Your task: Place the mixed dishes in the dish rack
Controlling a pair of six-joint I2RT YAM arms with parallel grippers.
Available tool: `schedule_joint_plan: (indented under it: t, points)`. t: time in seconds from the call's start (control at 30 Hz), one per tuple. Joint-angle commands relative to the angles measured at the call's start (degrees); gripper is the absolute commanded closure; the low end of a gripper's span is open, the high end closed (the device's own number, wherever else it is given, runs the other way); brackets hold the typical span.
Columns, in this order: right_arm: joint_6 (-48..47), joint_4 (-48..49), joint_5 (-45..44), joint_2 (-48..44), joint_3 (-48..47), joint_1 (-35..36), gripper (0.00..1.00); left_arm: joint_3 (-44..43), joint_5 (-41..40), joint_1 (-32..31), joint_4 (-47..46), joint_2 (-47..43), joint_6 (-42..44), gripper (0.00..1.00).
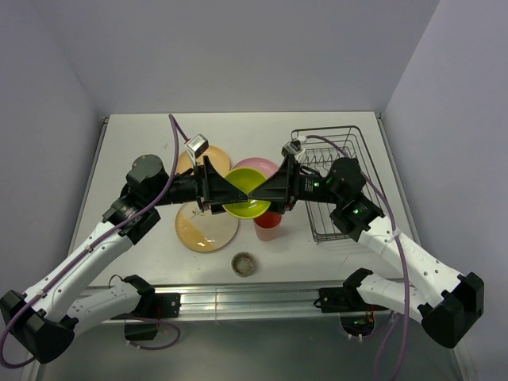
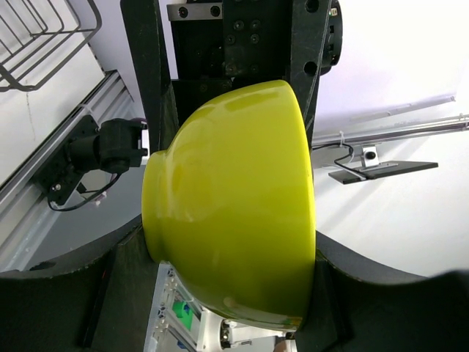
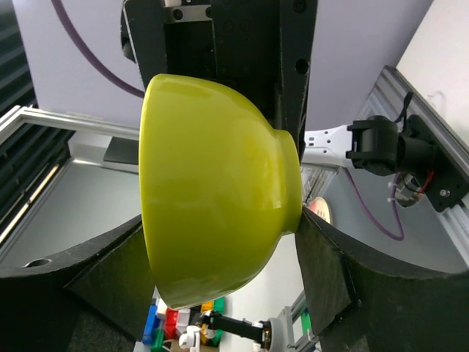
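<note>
The lime-green bowl (image 1: 246, 206) hangs upright above the middle of the table, between both arms. My left gripper (image 1: 234, 190) is shut on it: in the left wrist view its fingers (image 2: 124, 279) press the foot and the rim of the bowl (image 2: 234, 213). My right gripper (image 1: 263, 190) reaches in from the rack side. Its jaws straddle the same bowl (image 3: 212, 198), one finger (image 3: 330, 271) against the foot, the other by the rim; a firm grip does not show. The dish rack (image 1: 325, 226) stands at the right with no dishes showing in it.
Below the bowl sit a cream-and-yellow plate (image 1: 206, 228), a pink cup (image 1: 268, 226) and a small speckled grey bowl (image 1: 244, 263). An orange plate (image 1: 189, 163) and a pink plate (image 1: 258, 165) lie behind the grippers. Walls close in on the table's left, back and right.
</note>
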State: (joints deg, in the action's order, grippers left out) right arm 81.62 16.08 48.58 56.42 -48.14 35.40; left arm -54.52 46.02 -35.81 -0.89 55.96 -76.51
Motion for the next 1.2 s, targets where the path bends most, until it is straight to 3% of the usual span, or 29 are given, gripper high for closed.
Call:
schedule_joint_plan:
  t: [0.0, 0.63, 0.77, 0.83, 0.87, 0.9, 0.93, 0.97, 1.0, 1.03, 1.07, 1.13, 1.17]
  points:
    - [-2.0, 0.3, -1.3, -0.7, -3.8, 0.5, 0.25, -1.0, -0.6, 0.0, 0.4, -1.0, 2.5, 1.0]
    - [-5.3, -4.4, -1.2, -1.7, -4.2, 0.5, 0.32, -3.4, -0.6, 0.1, 5.3, 0.2, 5.6, 1.0]
    - [-3.8, -1.4, -0.8, -1.6, -3.4, 0.4, 0.48, -2.9, -0.6, 0.0, 4.3, 0.2, 5.1, 1.0]
    - [-1.7, 1.9, -0.3, -1.3, -2.6, 0.4, 0.62, -2.8, -0.3, 0.1, 3.5, 0.1, 4.6, 1.0]
    - [-1.1, 2.8, -0.1, -1.2, -2.2, 0.4, 0.7, -2.7, -0.2, 0.0, 3.3, 0.0, 4.4, 1.0]
    - [-0.4, 4.0, -0.1, -1.1, -2.0, 0.4, 0.88, -2.6, 0.1, 0.0, 3.0, 0.1, 4.3, 1.0]
    - [-0.3, 4.4, 0.0, -1.0, -2.0, 0.4, 0.98, -2.7, 0.4, 0.1, 2.8, 0.2, 4.2, 0.92]
    - [-0.2, 4.6, 0.4, -0.8, -1.9, 0.4, 1.0, -2.5, 0.6, 0.1, 2.6, 0.2, 4.2, 0.81]
    - [-0.5, 4.6, 0.4, -0.7, -2.0, 0.4, 1.0, -2.5, 0.7, 0.1, 2.3, 0.2, 4.0, 0.71]
    - [-0.6, 4.3, 0.4, -1.0, -2.1, 0.4, 1.0, -2.4, 0.9, 0.0, 2.0, 0.0, 3.9, 0.52]
    - [-0.9, 4.1, 0.2, -1.1, -2.1, 0.4, 1.0, -2.3, 0.8, 0.1, 1.9, -0.2, 4.0, 0.41]
    - [-1.7, 2.6, 0.1, -1.3, -2.3, 0.4, 1.0, -2.5, 0.5, 0.0, 2.6, -0.5, 4.5, 0.19]
    - [-2.0, 2.4, 0.0, -1.4, -2.4, 0.4, 1.0, -2.6, 0.5, 0.0, 3.1, -0.6, 4.7, 0.14]
